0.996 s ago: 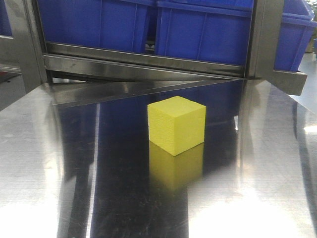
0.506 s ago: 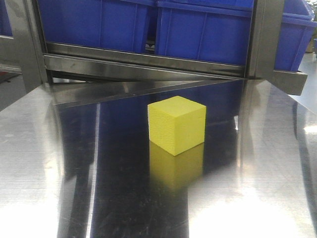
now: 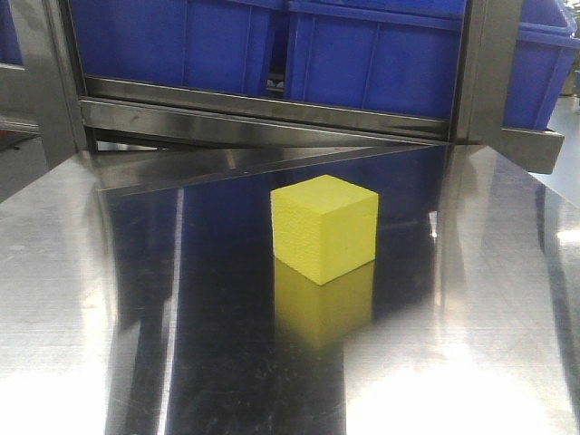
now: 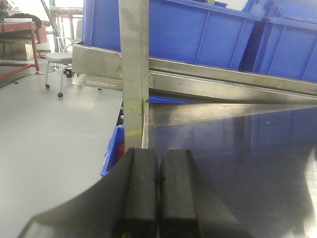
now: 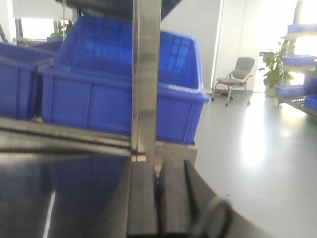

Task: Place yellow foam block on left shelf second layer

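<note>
Exterior front-facing view gives us the yellow foam block (image 3: 323, 228) sitting flat near the middle of the steel table (image 3: 507, 362), in front of the shelf rail (image 3: 272, 113) that carries the blue bins (image 3: 381, 54). Being a cube, it has no long axis; one vertical edge is turned towards us, so its faces run diagonally.

Neither wrist view shows the block. We see the left claw (image 4: 158, 158) with its pads pressed together, empty, aimed at the left shelf post (image 4: 134, 74) by the table's left edge. We judge the block lies to its right. The right claw (image 5: 158, 171) is likewise closed on nothing and faces the right post (image 5: 146, 74). We cannot tell which arm is nearer.
</note>
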Controlling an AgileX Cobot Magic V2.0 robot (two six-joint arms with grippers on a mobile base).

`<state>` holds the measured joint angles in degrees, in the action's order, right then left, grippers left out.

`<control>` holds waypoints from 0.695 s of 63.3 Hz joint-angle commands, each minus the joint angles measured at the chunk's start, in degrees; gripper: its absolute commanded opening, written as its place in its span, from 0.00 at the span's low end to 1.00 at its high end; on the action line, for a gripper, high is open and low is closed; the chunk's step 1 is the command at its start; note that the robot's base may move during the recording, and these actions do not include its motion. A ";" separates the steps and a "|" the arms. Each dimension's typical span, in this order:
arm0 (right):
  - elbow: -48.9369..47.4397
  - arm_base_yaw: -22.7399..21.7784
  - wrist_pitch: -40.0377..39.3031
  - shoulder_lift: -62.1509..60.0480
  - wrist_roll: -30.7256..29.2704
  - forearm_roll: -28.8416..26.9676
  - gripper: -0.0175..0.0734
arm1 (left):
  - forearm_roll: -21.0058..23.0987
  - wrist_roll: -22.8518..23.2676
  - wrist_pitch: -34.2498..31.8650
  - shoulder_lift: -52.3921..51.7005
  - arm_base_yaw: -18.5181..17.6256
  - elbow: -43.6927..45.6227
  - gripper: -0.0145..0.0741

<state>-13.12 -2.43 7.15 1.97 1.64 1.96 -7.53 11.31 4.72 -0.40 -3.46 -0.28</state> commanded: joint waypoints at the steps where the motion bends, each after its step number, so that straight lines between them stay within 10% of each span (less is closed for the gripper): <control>1: -7.44 0.08 -1.51 5.31 -0.62 0.22 0.26 | 0.42 0.22 -4.72 -0.78 -0.15 -1.58 0.32; 15: -20.13 3.84 4.95 18.80 -0.55 0.22 0.30 | 0.42 0.22 -5.03 -0.78 -0.15 -1.58 0.32; 33: -31.39 18.49 17.10 37.14 -0.55 1.25 0.82 | 0.42 0.22 -4.72 -0.78 -0.15 -1.58 0.32; 44: -40.33 23.33 29.00 49.46 -0.75 1.77 0.87 | 0.42 0.22 -4.72 -0.78 -0.15 -1.58 0.32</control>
<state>-47.94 19.34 35.24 46.64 1.64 2.80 -7.53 11.31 4.72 -0.40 -3.46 -0.28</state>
